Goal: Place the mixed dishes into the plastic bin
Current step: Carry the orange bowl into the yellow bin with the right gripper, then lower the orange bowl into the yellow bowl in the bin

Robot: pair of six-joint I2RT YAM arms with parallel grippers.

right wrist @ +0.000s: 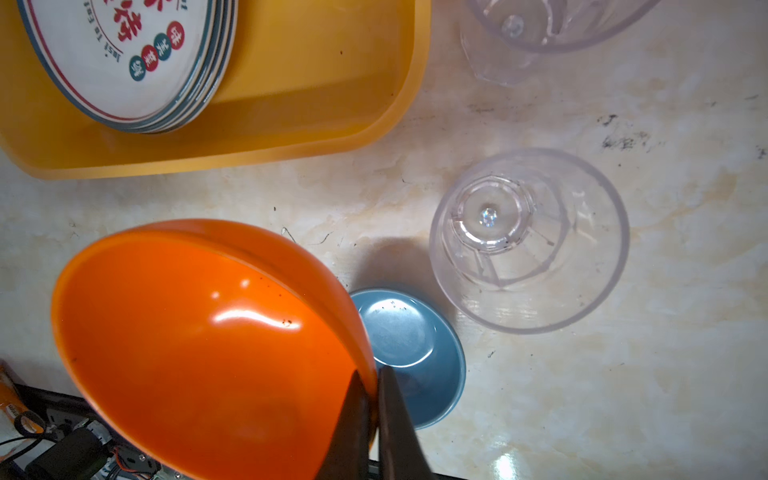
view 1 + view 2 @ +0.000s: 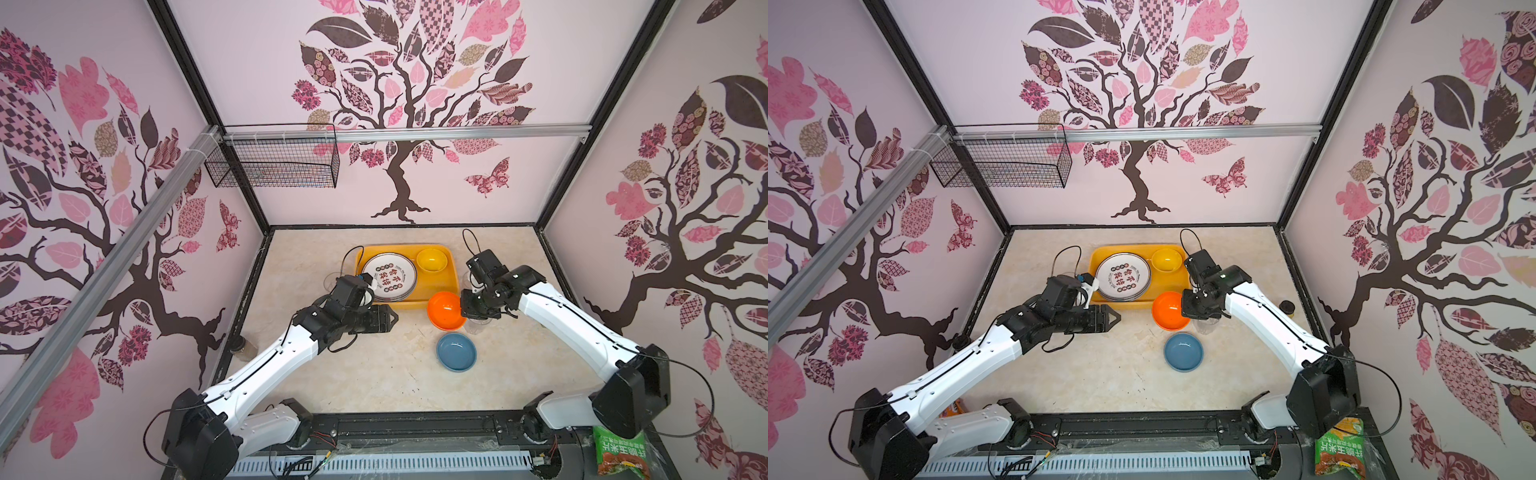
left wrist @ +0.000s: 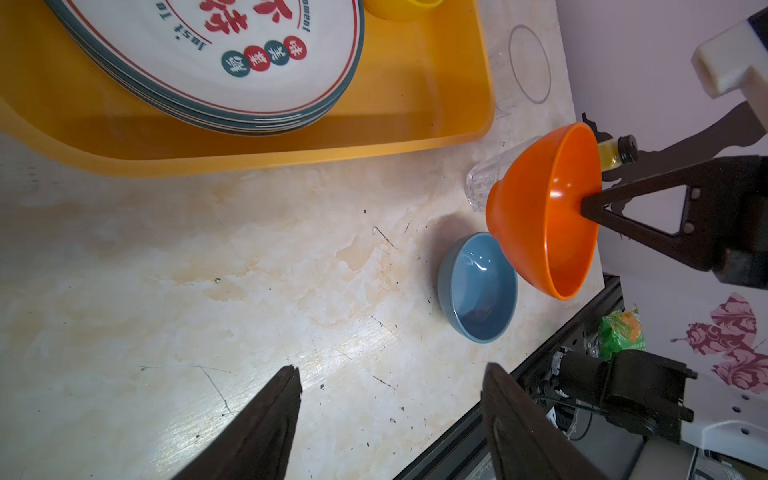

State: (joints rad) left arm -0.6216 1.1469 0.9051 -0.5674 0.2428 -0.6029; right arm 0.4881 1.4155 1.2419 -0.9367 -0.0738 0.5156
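The yellow-orange plastic bin [image 2: 440,286] sits at the far middle of the marble tabletop, its long axis running left to right in both top views. A stack of round white plates [image 2: 388,277] fills its left half, leaving bare floor on the right and near side. The orange bowl [image 1: 199,345] hangs tilted just off the bin's near right corner, apart from the rim, above the table and partly over the blue bowl [image 2: 456,352], which rests nearer the robot. The right gripper [image 1: 369,376] pinches the orange bowl's wall, one finger inside and one outside. The bin's open floor lies away from the robot and to the left of this grip, so the carry likely goes over the near rim, and the right arm is the nearer one. Two clear tumblers [image 1: 528,241] stand beside it on the table. A small yellow bowl [image 2: 431,259] already sits in the bin's far right corner. The left gripper [image 3: 392,370] hovers spread and empty before the bin's near wall
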